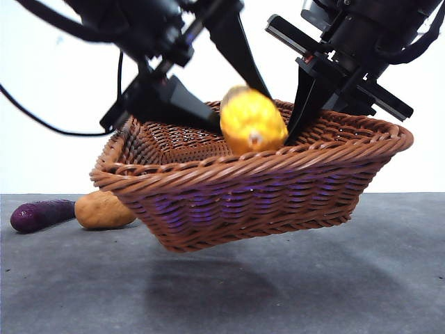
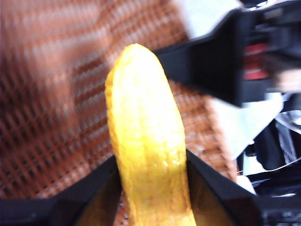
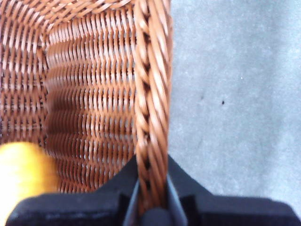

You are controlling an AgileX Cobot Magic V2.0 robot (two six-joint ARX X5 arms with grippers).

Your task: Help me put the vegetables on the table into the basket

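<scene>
My right gripper (image 1: 306, 120) (image 3: 151, 193) is shut on the braided rim of the brown wicker basket (image 1: 243, 202) (image 3: 150, 94). It holds the basket tilted and raised above the dark grey table (image 1: 348, 278). My left gripper (image 1: 240, 104) (image 2: 153, 188) is shut on the bumpy yellow corn (image 1: 252, 122) (image 2: 148, 141), which hangs just over the basket's inside. The tan potato (image 1: 103, 209) and the dark purple eggplant (image 1: 40, 213) lie side by side on the table, left of the basket.
The basket's shadow falls on the table beneath it. Bare grey table (image 3: 235, 94) stretches in front and to the right. A black cable (image 1: 42, 122) hangs at the left. The wall behind is white.
</scene>
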